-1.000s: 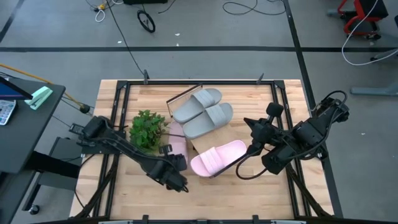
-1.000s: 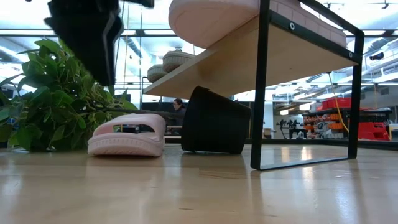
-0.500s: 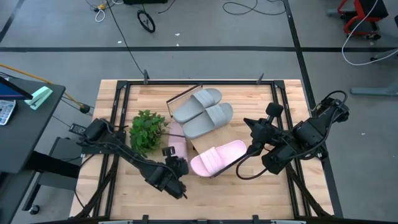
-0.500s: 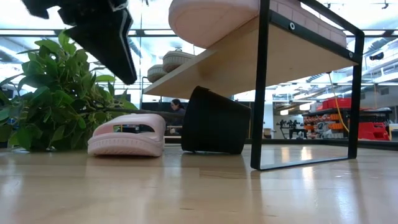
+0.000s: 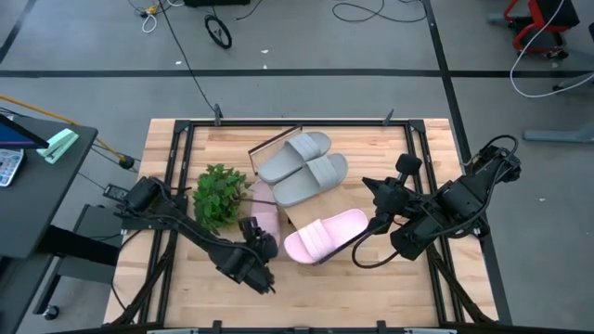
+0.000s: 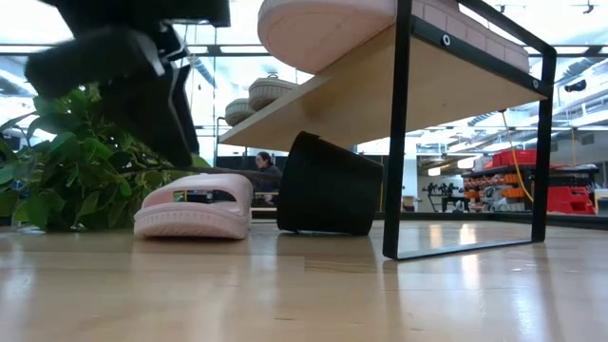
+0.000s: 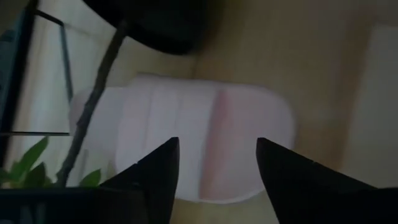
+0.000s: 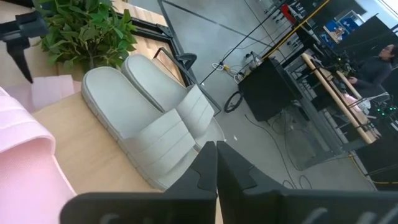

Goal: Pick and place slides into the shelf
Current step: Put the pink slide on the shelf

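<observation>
High view: light-wood shelf with thin dark metal frame (image 5: pixel 295 215) standing mid-tabletop, carrying two grey wide-strap slides (image 5: pixel 303 167) side by side toward 12 o'clock and one light pink slide (image 5: pixel 325 235) toward 5 o'clock. Second light pink slide (image 5: pixel 266 210) flat on the wooden tabletop (image 5: pixel 181 288) at the shelf's 9 o'clock edge, partly under it, beside the green leafy plant (image 5: pixel 221 193). Black pot (image 6: pixel 328 184) tipped on its side under the shelf, seen in the low view just beside that pink slide; nothing visible inside it.

Left gripper (image 5: pixel 254 237) above the tabletop at the low pink slide's 6 o'clock end, jaws spread wide and holding nothing; in the left wrist view both dark fingers (image 7: pixel 155 171) apart with the pink slide between and beyond them. Right gripper (image 5: pixel 374 188) at the shelf's 3 o'clock side, clear of the slides, jaws pressed together and empty.

Against a second ago: left gripper shifted toward 12 o'clock, nearer the pink slide, lower in the low view, jaws wider. Slides, shelf, plant and right arm unchanged.
</observation>
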